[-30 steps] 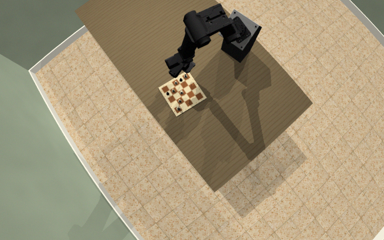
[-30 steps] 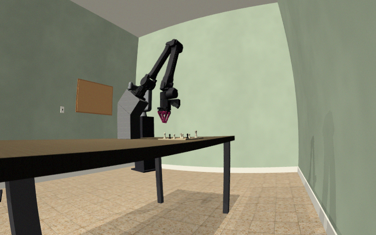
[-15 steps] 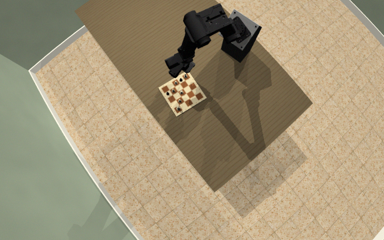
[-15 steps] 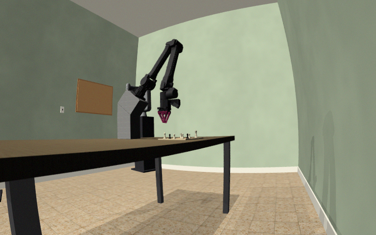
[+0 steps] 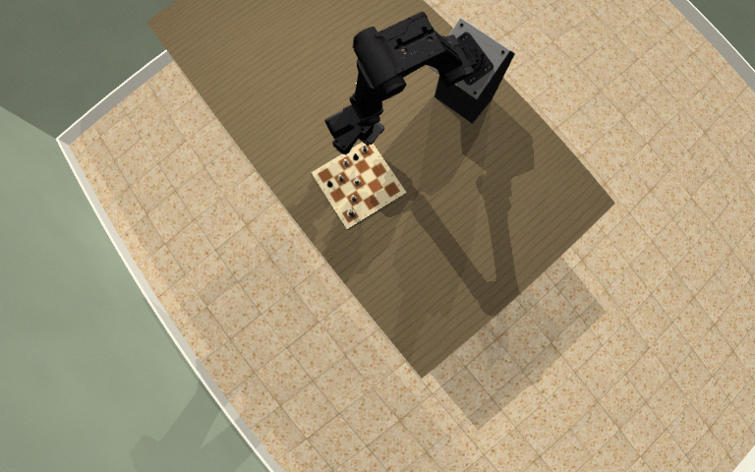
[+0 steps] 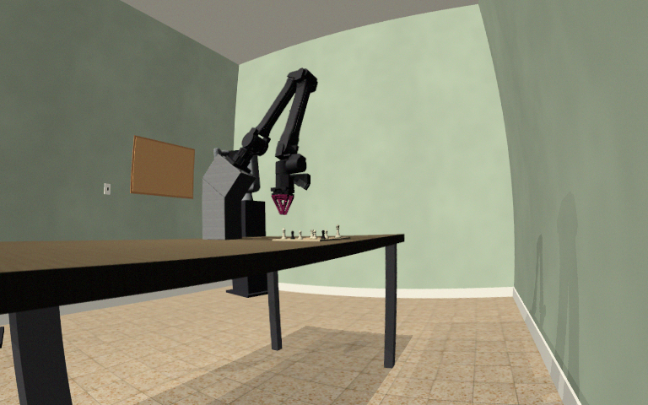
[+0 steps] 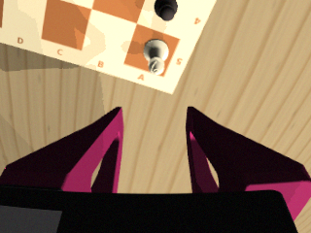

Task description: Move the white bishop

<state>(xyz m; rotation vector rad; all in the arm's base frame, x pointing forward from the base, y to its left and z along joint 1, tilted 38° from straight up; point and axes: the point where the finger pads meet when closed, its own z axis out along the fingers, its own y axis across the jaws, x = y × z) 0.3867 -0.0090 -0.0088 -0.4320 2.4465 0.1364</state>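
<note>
The small chessboard [image 5: 359, 186] lies on the wooden table and also shows in the side view [image 6: 310, 237]. In the wrist view a white piece with a notched head, seemingly the white bishop [image 7: 155, 56], stands upright on the dark corner square by the letter A. A black pawn [image 7: 166, 7] stands one square beyond it. My gripper [image 7: 155, 116] hangs well above the table just off that corner of the board; it also shows in the side view [image 6: 282, 210]. Its pink fingers stand apart with only bare table between them.
Several other white and black pieces stand upright on the board [image 5: 355, 194]. The arm's grey base block [image 5: 473, 72] stands behind the board. The table edge [image 6: 396, 237] runs close to the board's side away from the base.
</note>
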